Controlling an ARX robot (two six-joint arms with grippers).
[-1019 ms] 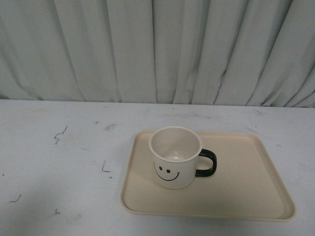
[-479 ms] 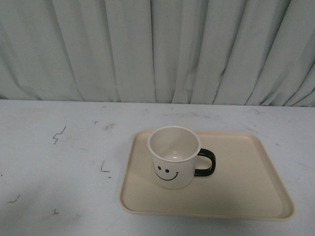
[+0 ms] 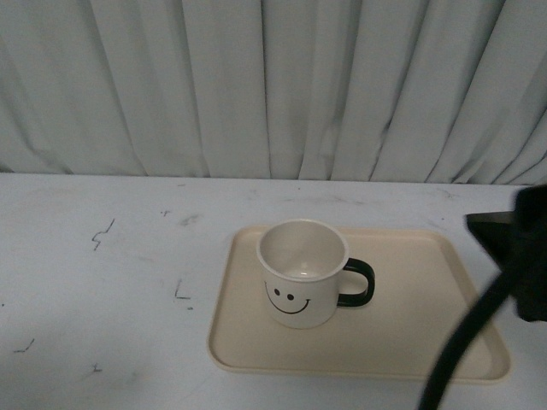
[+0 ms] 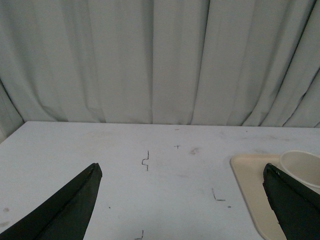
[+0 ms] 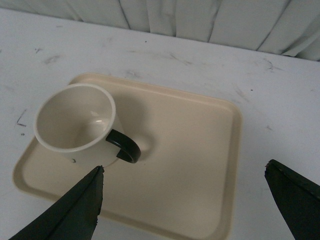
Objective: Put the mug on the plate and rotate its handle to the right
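Mug [image 3: 299, 275]: found upright on the plate [image 3: 402, 256], in the plate's left half, well inside its rim. Handle [image 3: 359, 284]: found pointing toward the plate's right end. Judged both parts of the task met.

Right fingers [image 5: 75, 212]: found spread wide and grasping nothing, raised off the plate's near right side and aimed across it at mug and handle. Right arm [image 3: 523, 256] and cable [image 3: 461, 350]: seen in front of the plate's right end. Could not determine any contact with the plate. Left fingers [image 4: 70, 207]: likewise spread and empty, above the counter [image 3: 102, 282], well to the left of the plate.

Chief hazard judged: handle clipped by a low sweep of the right fingers across the plate, then knocked off its rightward set, or mug tipped over. Second hazard judged: plate, probably light, snagged at its near right corner by the trailing cable and slid along the counter, mug with it. Advised a straight lift away from the plate ahead of any sideways travel. Noted no hazard from the left side.
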